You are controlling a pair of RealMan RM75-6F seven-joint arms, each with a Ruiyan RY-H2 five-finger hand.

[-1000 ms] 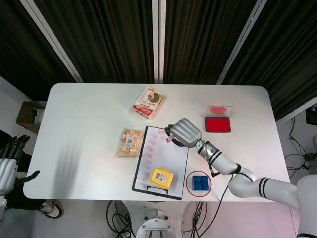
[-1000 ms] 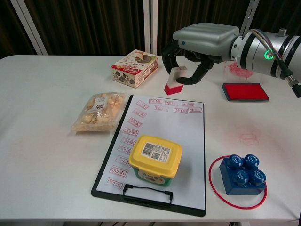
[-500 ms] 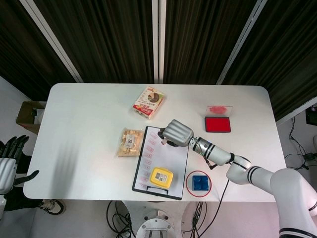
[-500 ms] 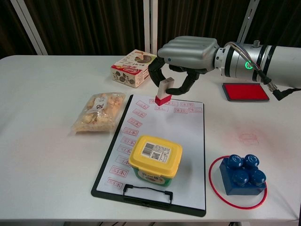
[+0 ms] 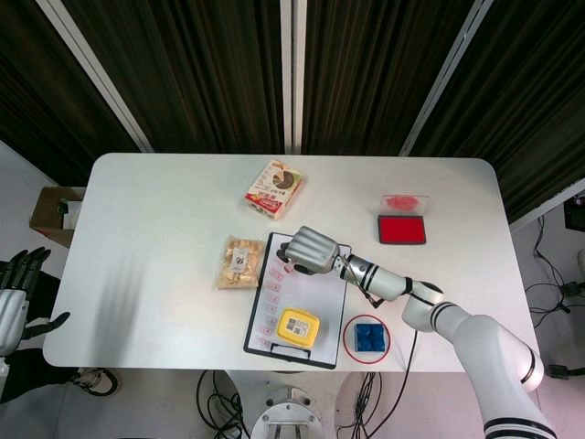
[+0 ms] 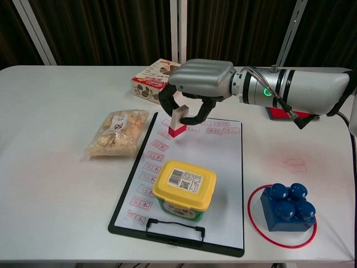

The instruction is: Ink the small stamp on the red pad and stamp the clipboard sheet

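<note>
Bright, even overhead light; soft shadows on the white table (image 6: 50,184); dark backdrop; both views sharp

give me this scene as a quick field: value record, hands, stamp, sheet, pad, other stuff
right hand: holds the small stamp over the upper left of the clipboard sheet
left hand: off the table's left edge, holding nothing
sheet: many red imprints along top and left
red pad: far right, uncovered
on sheet: yellow-lidded tub
elsewhere: snack bag, box, blue block in red ring
</note>
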